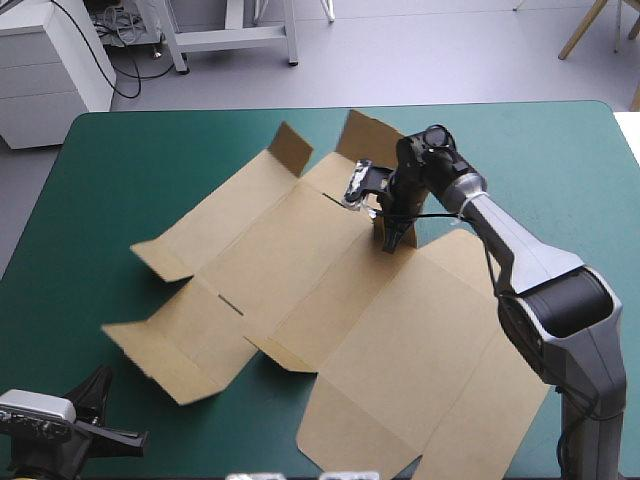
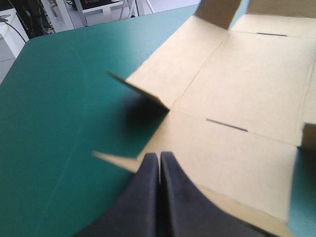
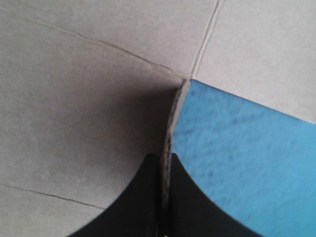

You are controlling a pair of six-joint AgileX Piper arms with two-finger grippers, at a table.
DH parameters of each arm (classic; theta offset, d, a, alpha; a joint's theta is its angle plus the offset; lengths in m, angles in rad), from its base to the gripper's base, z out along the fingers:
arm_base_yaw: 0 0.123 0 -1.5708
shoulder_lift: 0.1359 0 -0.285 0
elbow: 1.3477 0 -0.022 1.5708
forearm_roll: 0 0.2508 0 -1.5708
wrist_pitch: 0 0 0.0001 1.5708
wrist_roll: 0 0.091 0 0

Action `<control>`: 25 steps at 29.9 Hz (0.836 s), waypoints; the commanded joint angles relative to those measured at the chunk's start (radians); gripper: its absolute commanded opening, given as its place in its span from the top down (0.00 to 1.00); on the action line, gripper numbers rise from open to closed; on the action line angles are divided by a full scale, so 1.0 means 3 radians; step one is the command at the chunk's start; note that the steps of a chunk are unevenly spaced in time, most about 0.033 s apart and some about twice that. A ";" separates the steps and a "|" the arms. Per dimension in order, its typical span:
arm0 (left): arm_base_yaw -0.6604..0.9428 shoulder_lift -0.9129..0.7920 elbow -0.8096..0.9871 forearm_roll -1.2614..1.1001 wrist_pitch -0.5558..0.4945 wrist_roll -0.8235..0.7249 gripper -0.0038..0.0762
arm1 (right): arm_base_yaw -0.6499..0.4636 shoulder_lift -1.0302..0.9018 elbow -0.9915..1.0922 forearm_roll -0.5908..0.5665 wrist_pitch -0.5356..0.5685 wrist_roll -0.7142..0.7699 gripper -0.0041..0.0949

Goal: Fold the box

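Brown board, the box (image 1: pixel 330 300), lies as a cut sheet spread mostly flat across the middle of the teal-green table (image 1: pixel 150 160), from the far middle down to the near right edge. My right tool (image 1: pixel 395 238) reaches in from the right to the far middle of the sheet. It is clamped on a small flap (image 3: pixel 175 108), with the board's thin edge pinched between the two black fingers. That flap stands on edge, with bare table on one side and board on the other. Two far flaps (image 1: pixel 290 150) stand partly raised. My left tool (image 1: pixel 105 415) hangs at the near left corner of the table, near the sheet's near left corner and, as far as I can tell, not touching it. Its fingers are pressed together with nothing between them.

I judge the folding to be at an early stage. One small flap is held upright and two at the far side tilt up. No wall is tucked yet, the wide panels toward the near right lie flat, and the slots (image 2: pixel 226 124) in the middle panel are empty. Nearly all the walls remain to be raised and locked in.
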 commanded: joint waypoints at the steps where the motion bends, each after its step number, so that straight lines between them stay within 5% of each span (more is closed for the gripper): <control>1: -0.0005 0.0041 -0.0062 -0.0041 -0.0250 -0.0009 0.96 | 0.0202 -0.0084 -0.0387 0.0046 -0.0107 -0.0669 0.98; 9: -0.0005 0.0041 -0.0062 -0.0041 -0.0250 -0.0009 0.96 | 0.0559 0.0073 -0.0492 0.0210 -0.0588 -0.1638 0.98; 25: -0.0005 0.0041 -0.0062 -0.0041 -0.0250 -0.0009 0.96 | 0.0573 0.0269 -0.0492 0.0100 -0.0563 -0.1458 0.96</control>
